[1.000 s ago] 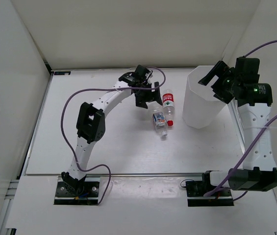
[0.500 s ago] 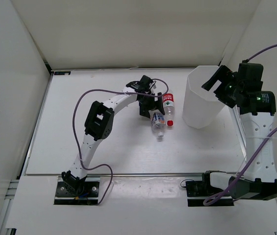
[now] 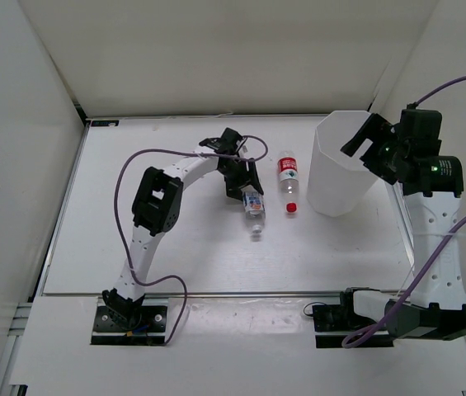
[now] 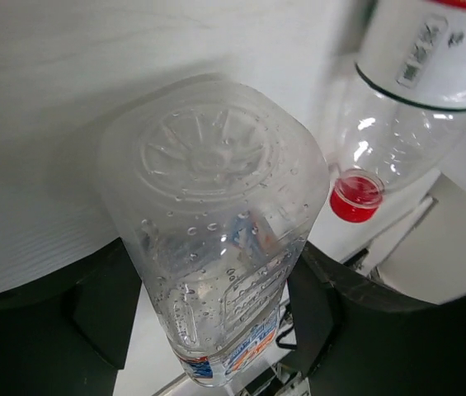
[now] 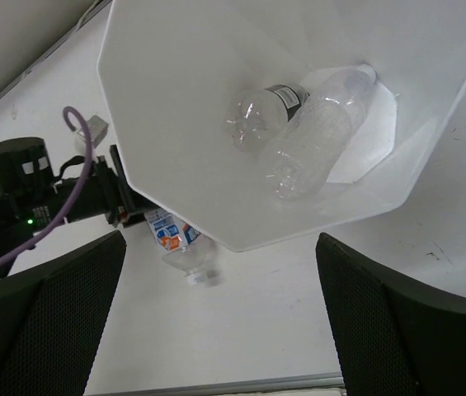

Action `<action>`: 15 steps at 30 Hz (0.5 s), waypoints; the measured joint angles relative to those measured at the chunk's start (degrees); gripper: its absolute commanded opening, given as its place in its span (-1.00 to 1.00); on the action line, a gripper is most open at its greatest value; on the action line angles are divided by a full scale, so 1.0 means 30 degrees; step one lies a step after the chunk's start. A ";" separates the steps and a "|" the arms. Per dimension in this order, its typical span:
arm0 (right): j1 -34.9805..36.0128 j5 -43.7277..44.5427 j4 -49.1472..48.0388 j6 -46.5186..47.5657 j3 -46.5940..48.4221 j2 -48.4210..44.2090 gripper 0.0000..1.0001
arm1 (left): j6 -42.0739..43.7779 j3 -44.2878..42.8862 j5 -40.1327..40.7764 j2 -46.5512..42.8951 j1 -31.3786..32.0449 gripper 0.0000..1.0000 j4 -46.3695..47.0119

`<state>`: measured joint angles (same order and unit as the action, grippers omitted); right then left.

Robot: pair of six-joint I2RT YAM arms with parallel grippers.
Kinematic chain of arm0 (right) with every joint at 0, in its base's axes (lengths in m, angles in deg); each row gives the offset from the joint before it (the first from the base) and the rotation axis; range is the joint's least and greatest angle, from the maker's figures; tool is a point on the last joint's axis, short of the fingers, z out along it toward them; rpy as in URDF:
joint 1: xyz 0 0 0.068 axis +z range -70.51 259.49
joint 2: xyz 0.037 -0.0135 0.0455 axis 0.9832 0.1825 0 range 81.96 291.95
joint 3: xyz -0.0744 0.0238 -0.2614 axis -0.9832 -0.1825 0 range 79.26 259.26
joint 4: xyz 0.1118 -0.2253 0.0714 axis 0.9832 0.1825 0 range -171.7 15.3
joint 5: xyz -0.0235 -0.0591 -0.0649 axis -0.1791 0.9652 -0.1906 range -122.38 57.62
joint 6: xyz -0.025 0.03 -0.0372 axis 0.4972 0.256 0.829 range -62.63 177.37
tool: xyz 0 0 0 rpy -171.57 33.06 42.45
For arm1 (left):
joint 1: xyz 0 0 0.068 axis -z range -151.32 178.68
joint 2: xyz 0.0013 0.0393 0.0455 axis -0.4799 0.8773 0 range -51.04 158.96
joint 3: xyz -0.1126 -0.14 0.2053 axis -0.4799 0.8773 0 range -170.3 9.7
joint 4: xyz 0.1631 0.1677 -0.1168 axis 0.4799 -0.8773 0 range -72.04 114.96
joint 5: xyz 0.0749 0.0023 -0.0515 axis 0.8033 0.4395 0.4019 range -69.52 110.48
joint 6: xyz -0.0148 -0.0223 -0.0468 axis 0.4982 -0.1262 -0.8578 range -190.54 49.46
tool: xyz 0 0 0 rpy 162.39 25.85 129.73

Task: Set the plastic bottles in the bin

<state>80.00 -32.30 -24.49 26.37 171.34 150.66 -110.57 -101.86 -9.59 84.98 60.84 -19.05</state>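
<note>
One bottle (image 4: 216, 223) between left fingers (image 4: 101, 309)

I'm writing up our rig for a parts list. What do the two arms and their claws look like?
The left arm and right arm have white links joined by blocky black joints. Each trails a purple cable. The left claw and right claw are black. A small green light glows near the right wrist.

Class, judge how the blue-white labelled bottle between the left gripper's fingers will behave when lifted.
The blue-white labelled bottle looks empty bar droplets, so it is probably light. Its thin clear wall may dent in the left gripper. Held near its base, it could tilt.
</note>
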 measured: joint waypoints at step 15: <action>-0.1071 0.3650 0.1982 -0.0918 0.2776 -0.0386 1.00 | -0.3570 -1.2269 0.1413 -0.2368 -0.0357 -0.15 0.5450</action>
<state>76.79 -21.35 -18.55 23.61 179.66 149.50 -121.28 -138.67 -5.35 77.88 59.77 -2.70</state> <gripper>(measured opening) 0.996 0.743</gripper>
